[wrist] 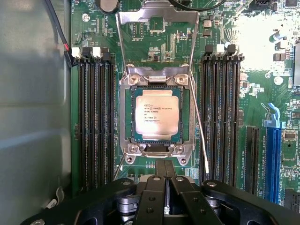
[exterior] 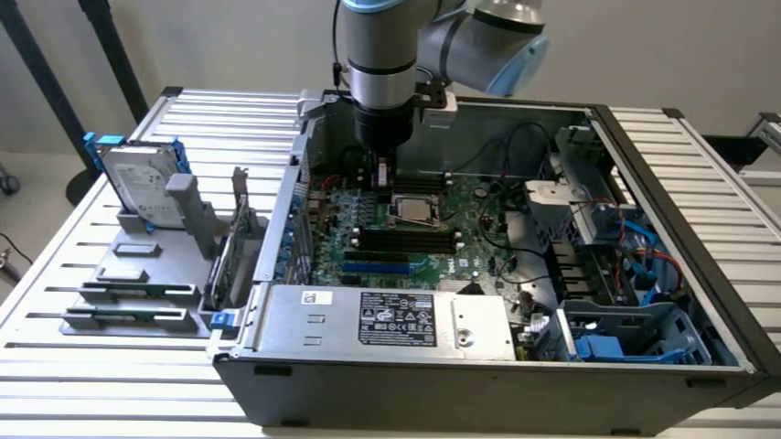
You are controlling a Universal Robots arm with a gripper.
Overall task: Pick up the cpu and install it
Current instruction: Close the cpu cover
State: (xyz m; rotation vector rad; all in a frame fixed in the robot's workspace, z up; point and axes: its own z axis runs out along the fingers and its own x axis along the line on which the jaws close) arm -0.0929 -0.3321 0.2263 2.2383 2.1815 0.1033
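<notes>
Cpu (wrist: 157, 114) seated flat in the socket (wrist: 125, 117) of the motherboard (wrist: 255, 93), near the middle of the open computer case (exterior: 488, 393). Load plate (wrist: 157, 21) raised, lever (wrist: 199, 122) unlatched. Tool (wrist: 165, 165) pressed together, gripping nothing, poised just above the socket's edge. Probably placing step done, clamping not yet. Calls for a careful, straight move, clear of lever and plate, no nudging the chip.

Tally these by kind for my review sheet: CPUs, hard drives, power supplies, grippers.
cpu: 1
hard drive: 1
power supply: 1
gripper: 1
Total: 4
</notes>
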